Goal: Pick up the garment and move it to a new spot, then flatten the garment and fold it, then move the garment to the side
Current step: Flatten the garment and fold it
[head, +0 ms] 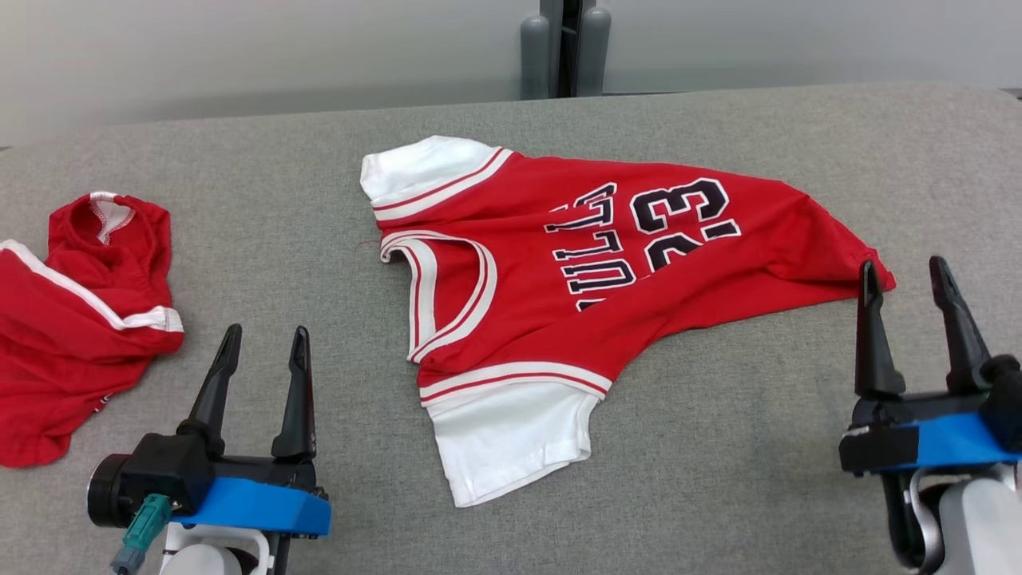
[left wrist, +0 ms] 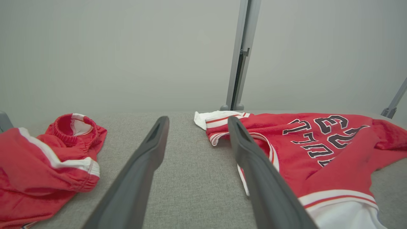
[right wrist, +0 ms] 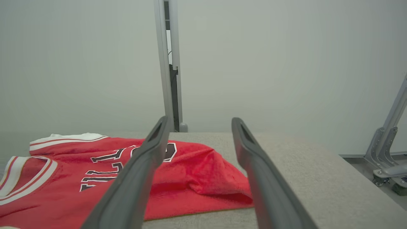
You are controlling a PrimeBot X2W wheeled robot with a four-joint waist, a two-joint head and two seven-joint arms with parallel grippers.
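The garment (head: pixel 575 263) is a red jersey with white sleeves and dark lettering, lying spread sideways on the grey table (head: pixel 718 447), its hem bunched at the right. It also shows in the left wrist view (left wrist: pixel 318 152) and right wrist view (right wrist: pixel 95 178). My right gripper (head: pixel 906 275) stands open just right of the hem corner, holding nothing; the wrist view shows the hem fold (right wrist: pixel 219 178) between its fingers (right wrist: pixel 260 178). At the lower left my left gripper (head: pixel 263 339) is open and empty, apart from the jersey's collar.
A second red garment, shorts with white stripes (head: pixel 72 311), lies crumpled at the table's left edge. A grey post (head: pixel 563 48) rises behind the far edge. A metal frame leg (right wrist: pixel 386 149) stands off the table's right side.
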